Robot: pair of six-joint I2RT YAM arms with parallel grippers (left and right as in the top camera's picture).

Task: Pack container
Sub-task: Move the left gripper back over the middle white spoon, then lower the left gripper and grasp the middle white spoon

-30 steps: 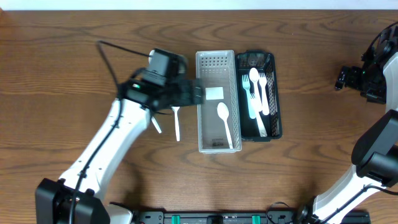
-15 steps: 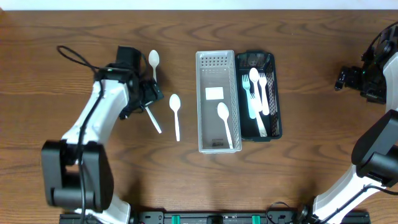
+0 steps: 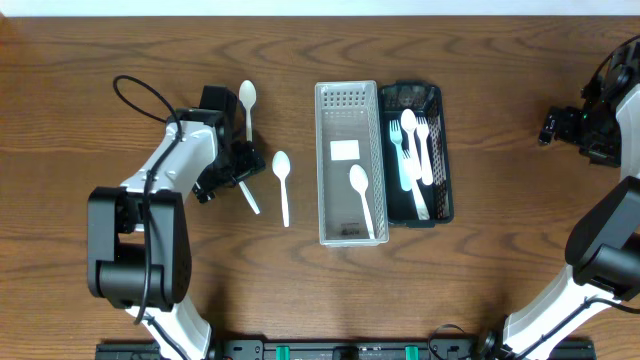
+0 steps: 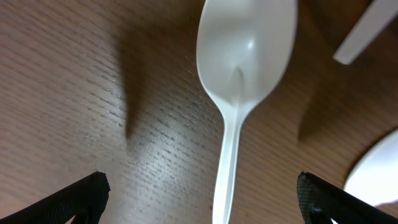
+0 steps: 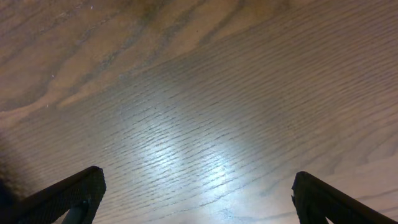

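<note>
The left gripper (image 4: 200, 199) is spread wide and holds nothing. Between its fingers a white plastic spoon (image 4: 244, 50) lies flat on the brown wooden table (image 4: 74, 81), handle toward the camera and bowl away. The handle is thin and flush with the wood, so a close from here could skid off it or scrape the table. A grip low on the handle would likely let the bowl sag and swing. A neighbouring white bowl (image 4: 380, 167) lies just beside the right-hand finger and could be nudged or pinched along.

From above, a white handle (image 3: 250, 198) pokes out from under that gripper, with a loose white spoon (image 3: 283, 190) near it. To their right stands the clear slotted plastic container (image 3: 347, 100) at mid-table, one packed spoon (image 3: 360, 195) inside, just beside the black mesh plastic tray (image 3: 445, 140) of cutlery. A tilted spoon could catch its rim.

Far off, the right gripper (image 5: 202, 205) is open and empty over bare wood.

A second ago the left gripper was at the container's left wall. Half a second ago it was already back over the loose spoons. Since then it has come down toward the table, and the container's contents are unchanged.
</note>
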